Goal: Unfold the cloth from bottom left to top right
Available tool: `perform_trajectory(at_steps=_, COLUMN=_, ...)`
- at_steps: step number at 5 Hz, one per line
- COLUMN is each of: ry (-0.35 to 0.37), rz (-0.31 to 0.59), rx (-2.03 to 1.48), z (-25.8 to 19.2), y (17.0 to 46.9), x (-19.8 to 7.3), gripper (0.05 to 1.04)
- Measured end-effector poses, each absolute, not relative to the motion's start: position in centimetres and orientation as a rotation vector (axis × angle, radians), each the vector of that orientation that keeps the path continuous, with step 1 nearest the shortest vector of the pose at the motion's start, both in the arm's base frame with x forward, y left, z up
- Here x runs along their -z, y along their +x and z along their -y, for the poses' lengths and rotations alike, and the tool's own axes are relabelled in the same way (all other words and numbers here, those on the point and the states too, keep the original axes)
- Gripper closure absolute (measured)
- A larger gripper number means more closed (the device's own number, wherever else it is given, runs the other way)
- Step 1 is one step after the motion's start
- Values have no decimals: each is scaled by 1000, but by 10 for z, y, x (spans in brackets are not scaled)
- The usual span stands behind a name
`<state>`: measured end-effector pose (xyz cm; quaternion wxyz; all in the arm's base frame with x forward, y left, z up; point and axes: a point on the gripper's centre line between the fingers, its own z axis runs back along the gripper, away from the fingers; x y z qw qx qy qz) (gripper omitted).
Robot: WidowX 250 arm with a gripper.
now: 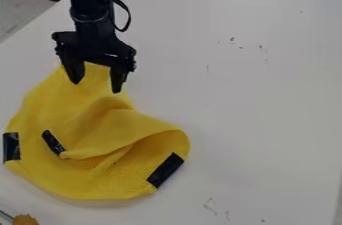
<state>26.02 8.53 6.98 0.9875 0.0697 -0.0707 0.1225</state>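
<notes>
"Two fingers on that gripper, standing wide apart with no cloth pinched between them; where does the yellow cloth lie?"

"Beneath the fingertips and spreading below them in the view; whether they touch it, I can't tell. The folded flap points down and left from them, its tip just beside the middle black strip; a second strip lies farther left, a third below and to the right."

"So the grasp comes first, I'd judge; where would you take it?"

"At the flap's tip, down-left of the fingers; I'd bring them over it while raised, so they don't drag the wrinkles, then lower them with one on each side of the corner."

"And the pinch?"

"Shallow, top layer only; catch the layer under it and the whole cloth may slide. Then lift enough to clear the folds and carry the corner toward the upper right, past where the fingers are now; lower it gently, and let go once the flap lies flat on the table."
</notes>
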Motion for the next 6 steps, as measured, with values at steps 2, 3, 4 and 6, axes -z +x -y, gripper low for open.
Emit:
perform_trajectory(at_steps=2, ry=160, rz=202, rx=-414, z=-108, y=213, x=-77, gripper=83)
perform_trajectory(at_steps=3, ry=154, rz=210, rx=-414, z=-113, y=213, x=-71, gripper=83)
perform_trajectory(at_steps=4, ry=159, rz=171, rx=-414, z=-112, y=206, x=-56, gripper=83)
perform_trajectory(at_steps=6, ry=189, rz=125, rx=-457, z=-113, y=191, x=-33, gripper=83)
